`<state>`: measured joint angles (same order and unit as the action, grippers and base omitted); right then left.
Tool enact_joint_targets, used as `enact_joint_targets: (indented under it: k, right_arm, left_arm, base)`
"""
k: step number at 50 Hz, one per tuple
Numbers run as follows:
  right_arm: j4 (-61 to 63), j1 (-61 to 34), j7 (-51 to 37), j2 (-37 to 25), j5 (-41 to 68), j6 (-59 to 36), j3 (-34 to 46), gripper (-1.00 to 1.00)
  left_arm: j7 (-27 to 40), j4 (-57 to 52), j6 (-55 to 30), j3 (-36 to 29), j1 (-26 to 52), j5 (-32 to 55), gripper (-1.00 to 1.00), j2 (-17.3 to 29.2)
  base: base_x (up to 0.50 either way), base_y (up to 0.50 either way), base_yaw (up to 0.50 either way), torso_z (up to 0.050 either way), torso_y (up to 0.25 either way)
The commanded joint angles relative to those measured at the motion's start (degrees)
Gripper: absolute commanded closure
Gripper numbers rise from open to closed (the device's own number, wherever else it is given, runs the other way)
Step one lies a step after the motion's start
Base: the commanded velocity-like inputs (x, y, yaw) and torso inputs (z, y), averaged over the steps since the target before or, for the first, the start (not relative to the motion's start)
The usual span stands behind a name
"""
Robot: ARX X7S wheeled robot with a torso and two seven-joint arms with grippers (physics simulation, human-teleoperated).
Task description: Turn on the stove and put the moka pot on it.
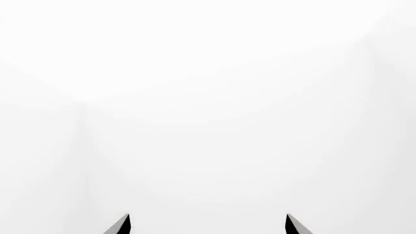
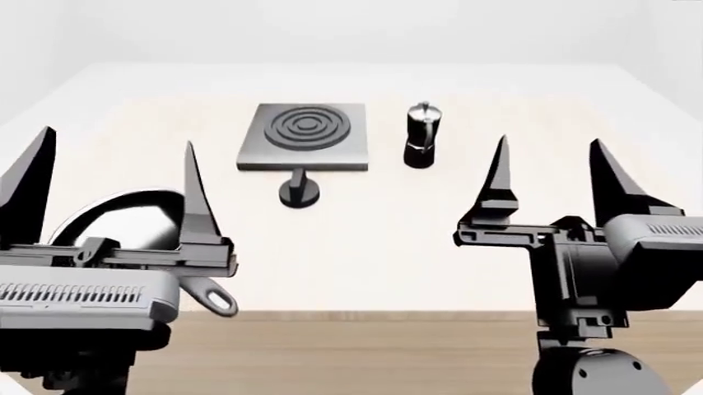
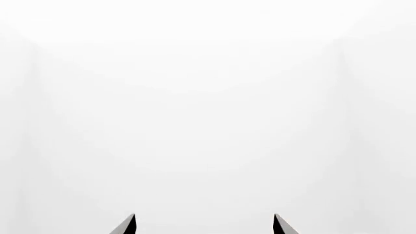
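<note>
The stove (image 2: 303, 136) is a flat grey square plate with a ring burner, at the table's far middle. Its round black knob (image 2: 299, 192) stands just in front of it. The black moka pot (image 2: 421, 135) with silver lid stands upright to the right of the stove. My left gripper (image 2: 115, 160) is open and empty at the near left, raised with fingers pointing up. My right gripper (image 2: 549, 160) is open and empty at the near right, well in front of the moka pot. Both wrist views show only white walls between spread fingertips (image 1: 123, 224) (image 3: 128, 224).
A black frying pan (image 2: 127, 218) with a shiny inside lies at the near left, partly hidden behind my left gripper, its handle pointing toward the front. The white table (image 2: 374, 247) ends at a front edge with wooden floor below.
</note>
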<state>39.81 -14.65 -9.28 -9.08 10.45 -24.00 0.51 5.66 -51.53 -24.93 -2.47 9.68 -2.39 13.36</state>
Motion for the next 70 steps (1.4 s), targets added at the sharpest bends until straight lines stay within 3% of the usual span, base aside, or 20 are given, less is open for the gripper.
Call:
enact_joint_targets:
  k: [1, 25, 70]
  right_arm:
    - [2.4, -0.1, -0.7, -0.7, 1.1, -1.0, -0.1, -1.00]
    - [0.8, 1.9, -1.7, -1.3, -0.1, 3.7, 1.6, -1.00]
    - [-0.5, 3.1, -2.1, -2.6, 3.2, 5.6, 2.3, -1.00]
  left_arm:
    - [0.6, -1.3, 0.6, 0.7, -0.7, 1.2, -1.00, 0.3]
    - [2.3, 0.7, 6.0, 1.1, -3.5, 3.8, -1.00, 0.3]
    - [3.7, 1.2, 7.8, 0.5, -3.8, 5.3, -1.00, 1.2]
  base:
    - [0.00, 0.00, 0.00, 0.050, 0.000]
    - [0.00, 0.00, 0.00, 0.049, 0.000]
    - [0.00, 0.17, 0.00, 0.000, 0.000]
